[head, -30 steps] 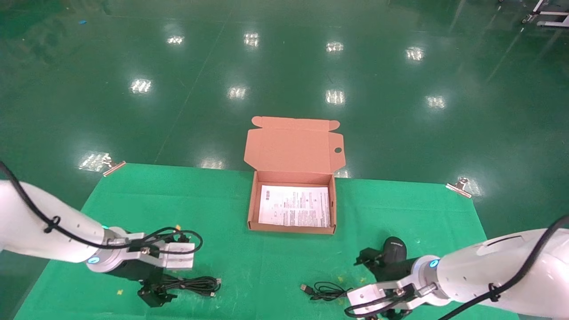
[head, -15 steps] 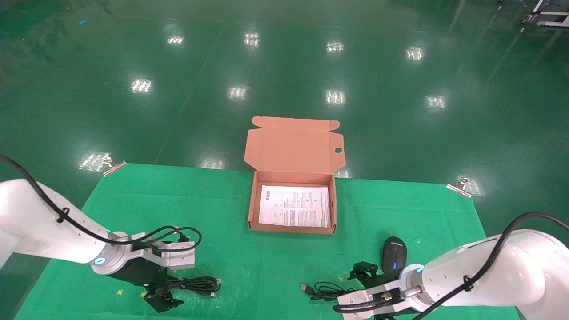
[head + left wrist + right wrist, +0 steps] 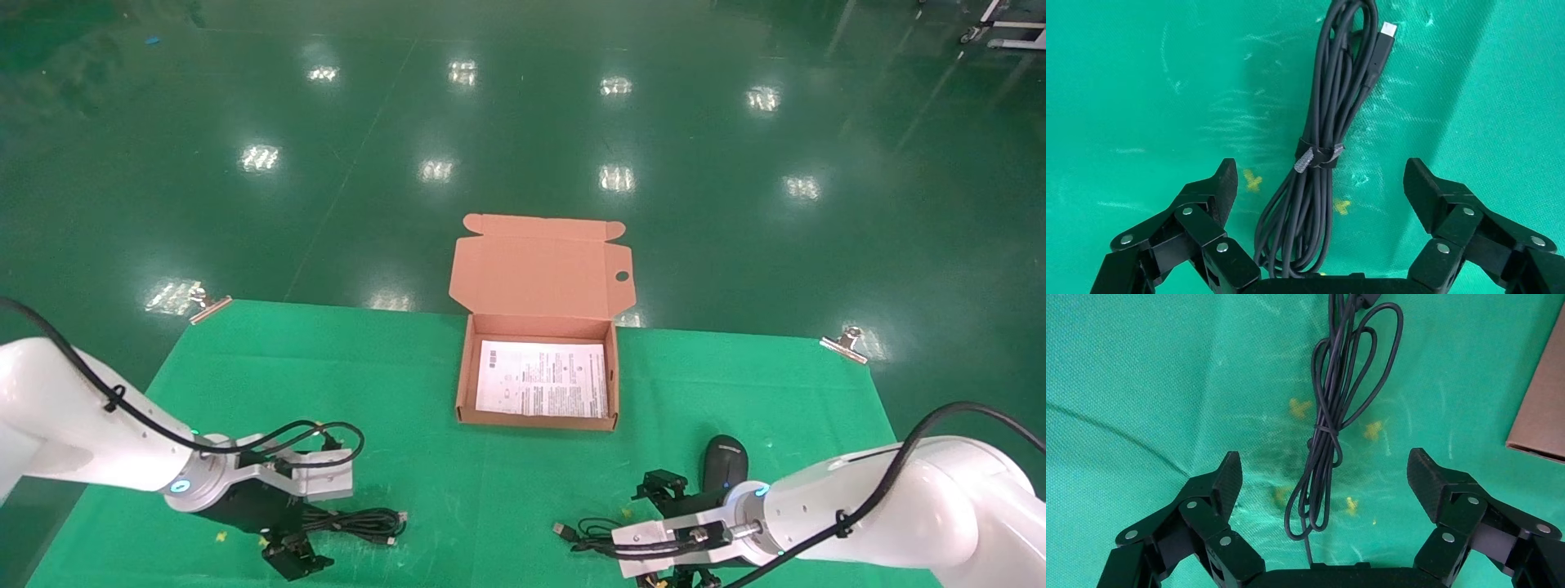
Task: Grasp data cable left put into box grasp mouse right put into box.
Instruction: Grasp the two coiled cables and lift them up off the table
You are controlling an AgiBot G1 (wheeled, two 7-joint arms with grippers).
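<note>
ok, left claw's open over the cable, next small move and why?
Probably lower the left claw straight down and shut it. The cable lies between its open fingers near the tie band, flat on the cloth, ungrasped. The box stands open, holding only a paper sheet.

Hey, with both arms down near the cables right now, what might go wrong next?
1. The right gripper is open over the mouse's thin cord, not the mouse itself; closing here would likely lift only cord and drag the mouse.
2. The left gripper straddles the data cable near its tie; loose loops may snag the box wall.
</note>
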